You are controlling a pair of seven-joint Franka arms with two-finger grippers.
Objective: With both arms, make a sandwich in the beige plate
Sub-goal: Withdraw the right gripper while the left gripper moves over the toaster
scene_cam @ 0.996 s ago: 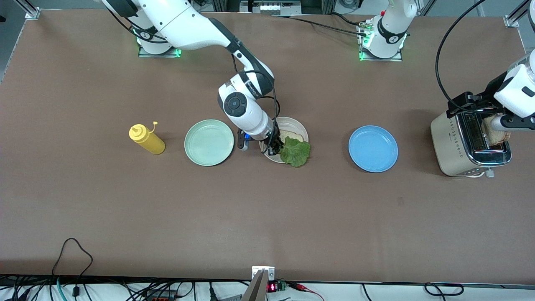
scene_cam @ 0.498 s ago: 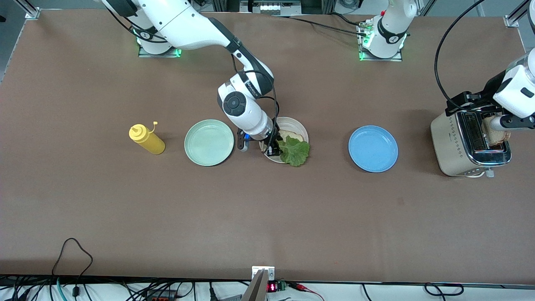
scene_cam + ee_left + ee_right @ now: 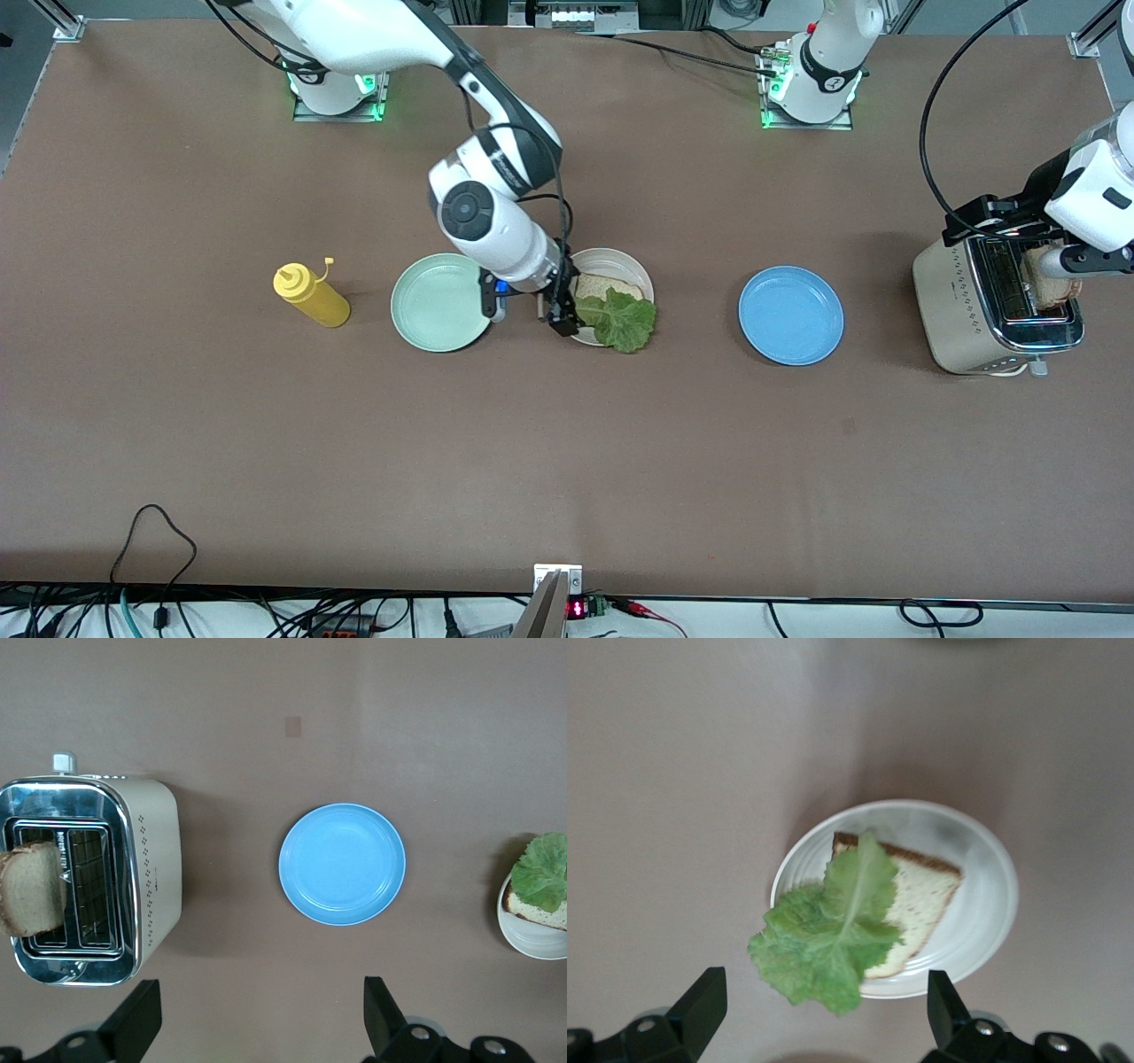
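Lettuce on bread in plate

Right gripper fingers spread, empty, arm reaching mid-table, left gripper fingers spread, empty, held aloft

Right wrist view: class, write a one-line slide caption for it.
Open right gripper above the beige plate, where a lettuce leaf lies on one bread slice.
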